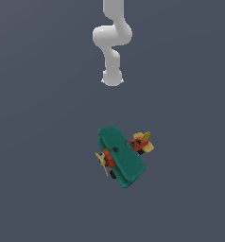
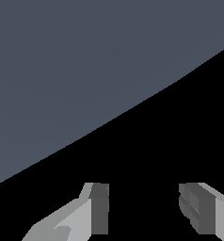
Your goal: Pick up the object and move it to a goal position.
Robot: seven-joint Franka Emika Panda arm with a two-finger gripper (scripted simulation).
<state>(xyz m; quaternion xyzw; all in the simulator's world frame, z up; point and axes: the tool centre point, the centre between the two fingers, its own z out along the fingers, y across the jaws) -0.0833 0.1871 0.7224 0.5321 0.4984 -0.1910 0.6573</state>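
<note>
Fingers (image 2: 100,209) of the gripper (image 2: 144,207) are gaping, grasping nothing; biplane (image 1: 121,156) is lying well apart, awaiting pickup.

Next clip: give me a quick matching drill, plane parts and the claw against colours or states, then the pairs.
Column one:
1. wings
2. propeller
3. claw
4. body

Column two:
A. red
B. open, holding nothing
C. teal-green
D. yellow

Pairs: 1-C, 2-D, 3-B, 4-A
</note>
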